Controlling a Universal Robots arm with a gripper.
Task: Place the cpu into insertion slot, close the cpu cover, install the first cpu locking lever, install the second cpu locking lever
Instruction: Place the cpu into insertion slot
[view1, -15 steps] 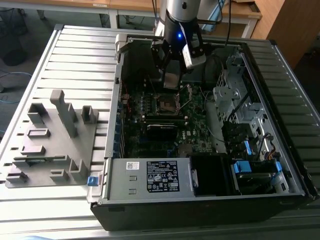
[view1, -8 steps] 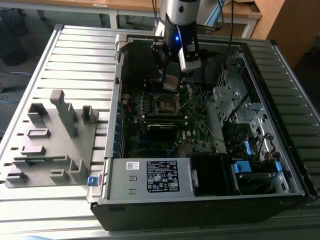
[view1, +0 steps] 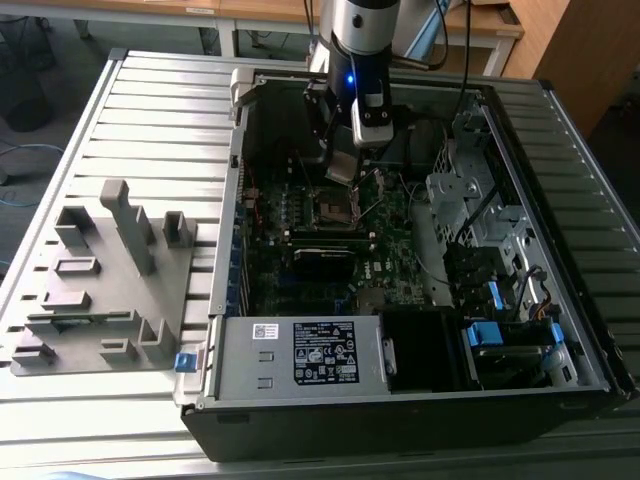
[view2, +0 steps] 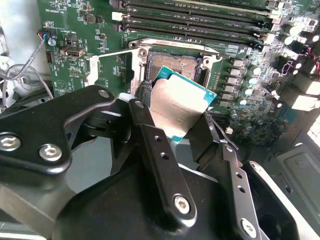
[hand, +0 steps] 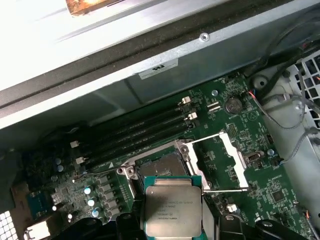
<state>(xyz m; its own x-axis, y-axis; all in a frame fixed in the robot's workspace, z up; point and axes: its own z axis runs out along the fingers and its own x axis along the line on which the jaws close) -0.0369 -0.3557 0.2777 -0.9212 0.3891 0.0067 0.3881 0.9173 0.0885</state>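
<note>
My gripper (view1: 342, 172) is shut on the cpu (view1: 340, 167), a flat square chip with a silver-tan face. It hangs inside the open computer case, a little above the insertion slot (view1: 330, 208). In both wrist views the cpu (view2: 180, 107) (hand: 172, 210) sits between the black fingers (view2: 150, 135), just short of the insertion slot (view2: 172, 62) (hand: 162, 165), whose dark middle is bare. The cpu cover (hand: 232, 150) (view2: 94, 70), a thin silvery frame, is swung open beside the slot.
Long black memory slots (hand: 140, 132) run beside the socket. The case walls (view1: 235, 170) ring the motherboard, with a drive cage (view1: 480, 210) and cables on the exterior view's right. A power supply box (view1: 300, 355) sits at the front. A grey fixture plate (view1: 100, 290) lies outside the case.
</note>
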